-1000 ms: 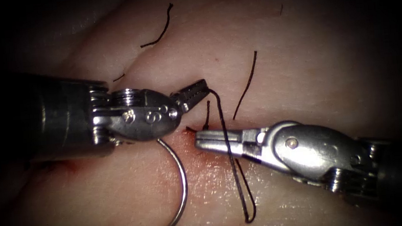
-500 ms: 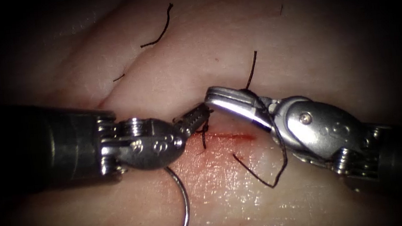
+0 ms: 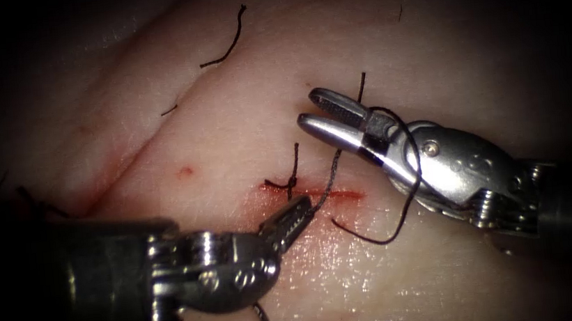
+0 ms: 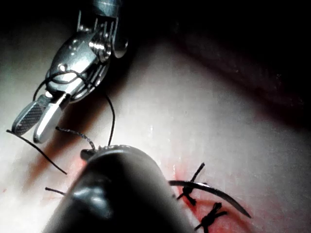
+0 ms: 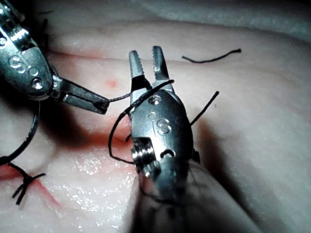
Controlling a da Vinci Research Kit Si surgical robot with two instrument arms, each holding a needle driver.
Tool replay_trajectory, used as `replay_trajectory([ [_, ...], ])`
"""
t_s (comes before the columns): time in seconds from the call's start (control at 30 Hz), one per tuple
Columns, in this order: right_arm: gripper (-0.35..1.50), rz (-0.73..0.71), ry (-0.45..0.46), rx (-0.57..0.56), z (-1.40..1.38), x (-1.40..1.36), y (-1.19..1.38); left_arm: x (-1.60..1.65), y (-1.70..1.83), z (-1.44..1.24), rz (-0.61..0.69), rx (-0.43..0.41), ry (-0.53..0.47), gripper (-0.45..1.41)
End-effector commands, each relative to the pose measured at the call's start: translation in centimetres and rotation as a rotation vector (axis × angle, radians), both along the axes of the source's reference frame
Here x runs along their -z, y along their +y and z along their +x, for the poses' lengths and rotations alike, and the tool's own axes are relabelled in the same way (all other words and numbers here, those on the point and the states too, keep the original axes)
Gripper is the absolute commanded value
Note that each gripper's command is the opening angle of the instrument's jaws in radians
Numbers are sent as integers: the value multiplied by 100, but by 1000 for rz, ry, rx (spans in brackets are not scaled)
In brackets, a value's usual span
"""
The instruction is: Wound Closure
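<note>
Since the earlier endoscope frame, left tool (image 3: 292, 219) sits lower, jaws clamped on thread (image 3: 327, 184) below the cut (image 3: 317, 194); right tool (image 3: 323, 111) has jaws parted, thread looped around it. Left wrist view: needle (image 4: 214, 191) sticking out from under left tool, above knots (image 4: 210, 217). Right wrist view: cut thread end (image 5: 211, 57).

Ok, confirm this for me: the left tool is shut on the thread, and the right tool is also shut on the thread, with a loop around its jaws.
Not quite. The left tool is shut on the thread, but the right tool is open and holds nothing; the loop lies around it behind its parted jaws. The endoscope view and the right wrist view both show this.
</note>
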State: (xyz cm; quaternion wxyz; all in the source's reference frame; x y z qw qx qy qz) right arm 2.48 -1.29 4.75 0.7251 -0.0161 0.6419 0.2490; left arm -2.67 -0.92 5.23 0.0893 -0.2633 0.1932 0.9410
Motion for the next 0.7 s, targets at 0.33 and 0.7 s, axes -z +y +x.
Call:
replay_trajectory([
  [0.33,94,26,-92,77,14,-20,-3,21,34,9,-46,-11,-29,-45],
  [0.7,66,33,-141,205,14,-39,-15,18,65,11,-65,-46,-14,-45],
])
